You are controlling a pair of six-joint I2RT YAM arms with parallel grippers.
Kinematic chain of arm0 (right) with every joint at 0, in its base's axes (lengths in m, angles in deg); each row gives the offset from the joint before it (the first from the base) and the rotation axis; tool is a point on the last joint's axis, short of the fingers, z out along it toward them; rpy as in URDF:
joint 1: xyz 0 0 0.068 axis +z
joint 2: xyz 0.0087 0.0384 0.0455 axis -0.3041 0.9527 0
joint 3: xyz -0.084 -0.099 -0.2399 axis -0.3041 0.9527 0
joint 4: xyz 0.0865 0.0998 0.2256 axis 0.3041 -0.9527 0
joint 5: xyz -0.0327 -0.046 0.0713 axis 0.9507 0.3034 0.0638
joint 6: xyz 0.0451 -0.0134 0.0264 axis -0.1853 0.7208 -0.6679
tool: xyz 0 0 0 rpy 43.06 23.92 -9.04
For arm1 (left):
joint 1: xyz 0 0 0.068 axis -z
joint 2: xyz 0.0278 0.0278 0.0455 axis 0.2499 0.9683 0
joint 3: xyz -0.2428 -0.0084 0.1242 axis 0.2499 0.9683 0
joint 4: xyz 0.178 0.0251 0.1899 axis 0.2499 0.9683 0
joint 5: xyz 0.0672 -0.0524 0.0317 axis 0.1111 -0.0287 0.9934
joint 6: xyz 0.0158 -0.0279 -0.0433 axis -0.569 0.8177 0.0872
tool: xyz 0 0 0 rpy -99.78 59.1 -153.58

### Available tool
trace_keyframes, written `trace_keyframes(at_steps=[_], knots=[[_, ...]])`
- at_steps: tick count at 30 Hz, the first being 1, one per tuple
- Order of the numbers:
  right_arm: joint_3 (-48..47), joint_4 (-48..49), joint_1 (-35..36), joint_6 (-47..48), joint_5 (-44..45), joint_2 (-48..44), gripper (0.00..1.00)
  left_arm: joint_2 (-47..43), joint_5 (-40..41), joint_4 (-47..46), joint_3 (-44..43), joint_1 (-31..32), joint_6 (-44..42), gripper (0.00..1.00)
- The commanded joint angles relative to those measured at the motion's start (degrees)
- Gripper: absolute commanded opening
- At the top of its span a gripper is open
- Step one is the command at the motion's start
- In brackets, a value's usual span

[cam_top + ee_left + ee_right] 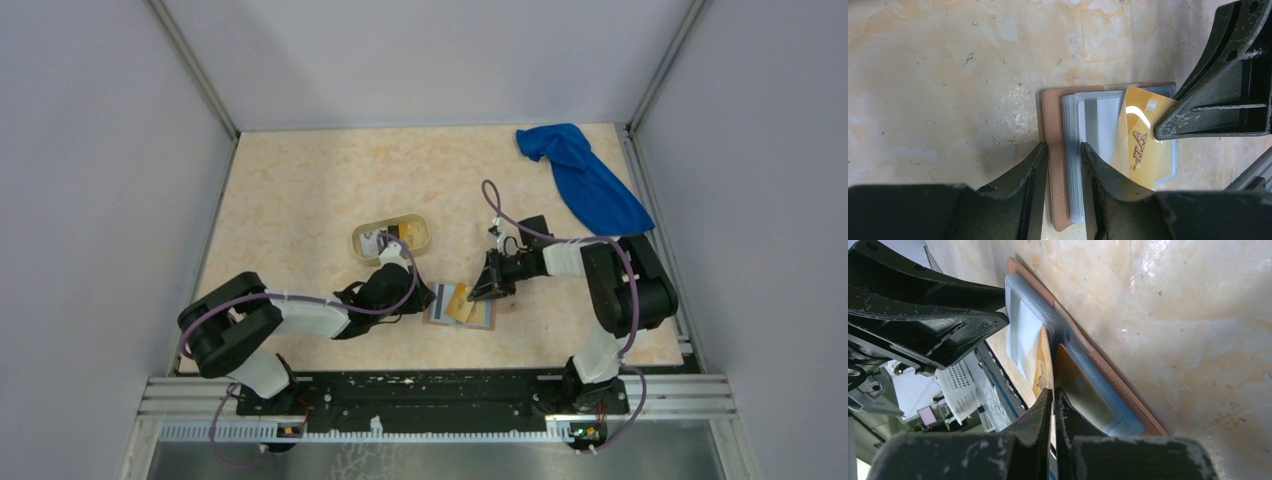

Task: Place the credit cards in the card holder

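Note:
The tan card holder (482,318) lies open on the table, grey-blue slots up. My left gripper (424,300) is shut on its left edge; in the left wrist view the gripper (1064,146) has the tan cover (1053,125) and the slot stack between its jaws. My right gripper (482,290) is shut on a yellow-orange card (458,300) marked VIP (1140,145), tilted over the slots. In the right wrist view the gripper (1053,391) pinches this card (1043,365) edge-on above the holder (1108,385). Another orange card (1083,390) sits inside a slot.
A pale yellow oval tray (425,232) behind the left gripper holds a few more cards (385,240). A blue cloth (585,180) lies at the far right. The right gripper's finger (1218,105) reaches into the left wrist view. The black base rail (430,390) runs along the near edge.

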Motion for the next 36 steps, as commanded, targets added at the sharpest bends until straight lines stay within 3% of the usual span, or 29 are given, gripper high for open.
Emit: trace_keyframes(at_steps=[1, 19, 36], knots=[[0.8, 1.9, 0.8, -0.2, 1.0, -0.6, 0.00, 1.0, -1.8, 1.0, -0.1, 0.4, -0.8, 0.36], [4.0, 2.7, -0.7, -3.3, 2.6, 0.4, 0.00, 0.4, -2.0, 0.4, 0.3, 0.4, -1.3, 0.36], [0.4, -1.8, -0.5, -2.5, -0.1, 5.3, 0.01, 1.3, -3.3, 0.2, -0.6, 0.4, -2.4, 0.37]])
